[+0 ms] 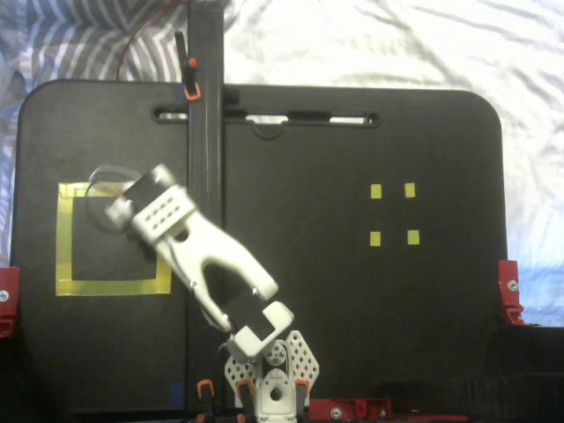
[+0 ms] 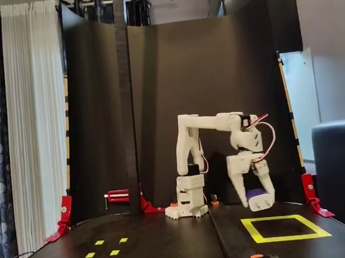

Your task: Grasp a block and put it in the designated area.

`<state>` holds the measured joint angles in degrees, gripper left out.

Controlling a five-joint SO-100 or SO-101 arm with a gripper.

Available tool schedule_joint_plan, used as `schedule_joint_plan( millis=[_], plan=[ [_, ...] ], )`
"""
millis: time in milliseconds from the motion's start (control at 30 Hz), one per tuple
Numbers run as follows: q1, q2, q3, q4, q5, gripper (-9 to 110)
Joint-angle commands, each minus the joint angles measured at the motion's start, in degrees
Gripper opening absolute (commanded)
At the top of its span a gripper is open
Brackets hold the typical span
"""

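Over the black tabletop board [image 1: 352, 335], the white two-finger gripper [image 2: 259, 200] hangs at the end of the white jointed robot arm [image 2: 205, 123], and between its fingers sits the small dark navy-blue block [image 2: 254, 193], seen in the front-facing fixed view as a purplish-blue patch held clear above the board. The fingers are closed around that block, which shows only as a short flat shape lying roughly level; its silvery prongs show as two metal dots, so it points toward the front camera, and its long axis appears about horizontal in that view, though the picture is too small to be sure. Below and slightly to the right of the block lies the large square outline of yellow tape with a black interior [image 2: 252, 230], flat on the board, with the gripper hanging above its far edge and not touching it. From the top-down fixed view the arm [image 1: 207, 256] reaches from its base at the bottom centre diagonally toward the upper left, its wrist end covering the upper right part of the yellow tape square [image 1: 63, 238]; the block itself is hidden under the arm there. Four tiny yellow square markers [image 1: 393, 213] sit well apart on the right half of the board in that view, and a tall black vertical post [image 1: 204, 106] crosses the board left of centre.
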<state>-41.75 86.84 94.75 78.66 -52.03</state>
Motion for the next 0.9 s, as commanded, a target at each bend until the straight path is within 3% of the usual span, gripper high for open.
schedule_joint_plan(
  millis=[0, 867],
  plan=[
    [-1.8, 2.5, -0.2, -1.0, 1.3, 19],
    [-5.6, -12.8, 0.2, -11.3, 3.3, 19]
  ],
)
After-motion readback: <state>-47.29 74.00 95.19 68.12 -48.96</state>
